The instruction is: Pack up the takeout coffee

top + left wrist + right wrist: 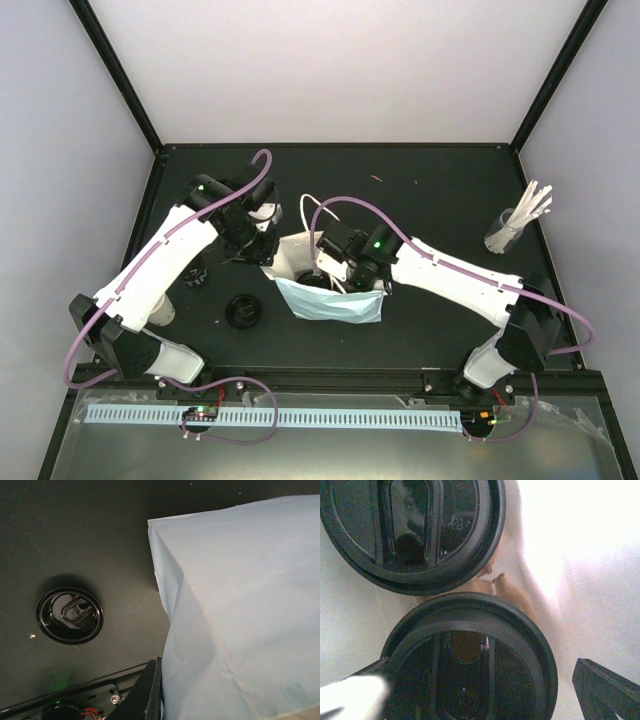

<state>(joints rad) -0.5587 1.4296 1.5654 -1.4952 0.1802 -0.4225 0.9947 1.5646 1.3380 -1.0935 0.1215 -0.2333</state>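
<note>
Coffee's pretty much in. Two black lids, the near lid [470, 665] and the far lid [415, 525], sit side by side down inside the light-blue bag [335, 305], with a scrap of brown carrier [502, 587] showing between them. The cups underneath are hidden.

The right fingers [605, 690] are spread wide either side of the near lid and aren't gripping anything. The one on the right stands clear of the rim.

The left fingers [147, 690] are clenched right up against the bag's side. I can't tell if they've actually pinched the paper.

A loose lid [70, 616] lies on the worktop [100, 530] near the bag.

If I'm reading it right, the step is getting the right arm out cleanly. I'd lift straight up through the mouth and keep the fingers wide so nothing hooks a lid rim and drags a cup up. The left side should brace the bag, because thin paper like that will probably lean or fold if bumped.
</note>
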